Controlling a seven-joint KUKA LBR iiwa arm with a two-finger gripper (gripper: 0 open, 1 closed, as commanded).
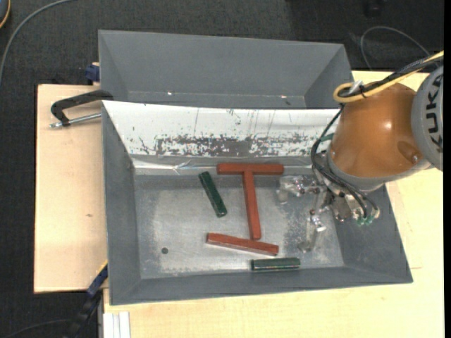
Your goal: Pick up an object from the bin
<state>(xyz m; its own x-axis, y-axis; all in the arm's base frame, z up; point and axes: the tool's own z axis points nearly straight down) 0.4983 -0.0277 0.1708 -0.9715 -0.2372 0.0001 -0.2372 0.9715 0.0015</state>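
Red T-shape (251, 196) lies left of my jaws

My jaws hang over the bare floor on the right side of the grey bin (120, 210), below my orange wrist cover (370, 136). I cannot tell whether they stand wide or narrow. The red T-shape lies flat in the middle of the bin, with its crossbar toward the far wall and its stem running toward the near wall. It is apart from my jaws, on their left. A second red bar (242, 243) lies slanted at the foot of the stem, about touching it. One dark green bar (275, 264) lies along the near wall, near my jaws. Another dark green bar (212, 193) lies tilted left of the stem.
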